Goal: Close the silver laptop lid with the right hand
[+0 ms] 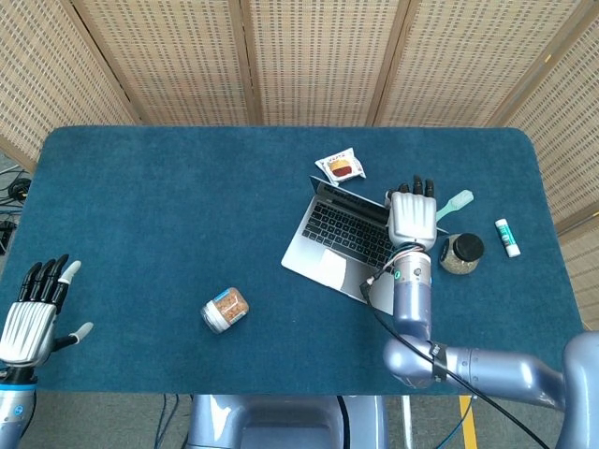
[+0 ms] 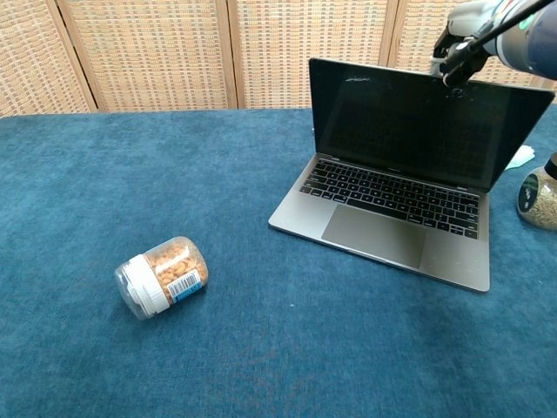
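The silver laptop stands open on the blue cloth, right of centre. Its keyboard and dark screen face me in the chest view, and the lid stands roughly upright behind the keys. My right hand lies on the lid's top edge, palm down, fingers bent down over the back of the lid. In the chest view that right hand shows at the lid's upper right corner. My left hand hovers at the near left table edge, fingers spread, holding nothing.
A plastic jar lies on its side near the front. A snack packet lies behind the laptop. To its right are a dark-lidded jar, a mint-green object and a white tube.
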Controlling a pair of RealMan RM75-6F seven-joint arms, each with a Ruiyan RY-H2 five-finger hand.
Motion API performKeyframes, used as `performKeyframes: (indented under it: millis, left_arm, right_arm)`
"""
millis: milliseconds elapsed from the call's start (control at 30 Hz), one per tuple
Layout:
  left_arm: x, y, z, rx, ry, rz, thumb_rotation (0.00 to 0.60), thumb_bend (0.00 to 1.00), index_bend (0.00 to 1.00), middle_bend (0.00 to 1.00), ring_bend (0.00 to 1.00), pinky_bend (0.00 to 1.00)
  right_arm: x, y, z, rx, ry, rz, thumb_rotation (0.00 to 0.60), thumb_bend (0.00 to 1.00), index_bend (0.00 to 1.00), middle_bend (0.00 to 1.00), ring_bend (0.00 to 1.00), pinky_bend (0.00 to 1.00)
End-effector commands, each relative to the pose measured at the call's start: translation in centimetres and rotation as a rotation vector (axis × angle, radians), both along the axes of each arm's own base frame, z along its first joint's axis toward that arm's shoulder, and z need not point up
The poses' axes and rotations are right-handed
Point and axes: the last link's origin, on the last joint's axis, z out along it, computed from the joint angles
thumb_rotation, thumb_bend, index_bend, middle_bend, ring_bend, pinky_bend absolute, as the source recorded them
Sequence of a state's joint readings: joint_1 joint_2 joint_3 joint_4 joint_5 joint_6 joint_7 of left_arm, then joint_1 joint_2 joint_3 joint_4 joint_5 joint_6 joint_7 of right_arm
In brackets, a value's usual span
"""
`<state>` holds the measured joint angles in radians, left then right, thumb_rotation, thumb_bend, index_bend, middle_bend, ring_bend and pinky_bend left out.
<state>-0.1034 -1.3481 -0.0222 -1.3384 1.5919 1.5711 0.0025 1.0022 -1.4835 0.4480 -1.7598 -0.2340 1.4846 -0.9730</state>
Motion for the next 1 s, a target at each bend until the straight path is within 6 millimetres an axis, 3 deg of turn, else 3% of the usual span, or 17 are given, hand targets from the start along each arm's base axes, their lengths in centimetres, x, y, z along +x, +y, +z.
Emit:
performKeyframes:
  millis: [33, 333, 1000]
  left_arm:
    - [0.1, -0.1, 0.0, 0.002, -0.001, -0.004, 0.6, 0.01, 0.0, 0.0, 0.0, 0.0]
    - [0.2, -0.2, -0.1, -0.003, 0.001, -0.012, 0.6, 0.01, 0.0, 0.0, 0.0, 0.0]
    - [0.4, -0.4, -0.1, 0.005, 0.011, -0.019, 0.6, 0.01, 0.0, 0.0, 0.0, 0.0]
  right_arm:
    - [-0.1, 0.7, -0.3, 0.008, -0.004, 0.0, 0.6, 1.0, 0.41, 0.27, 0.06, 0.06]
    - [-0.2, 2.3, -1.2, 0.038, -0.024, 0.003, 0.6, 1.0, 0.41, 0.27, 0.06, 0.06]
    - [-1.4, 3.9, -3.0, 0.107, -0.084, -0.014, 0.6, 1.0, 0.41, 0.27, 0.06, 0.06]
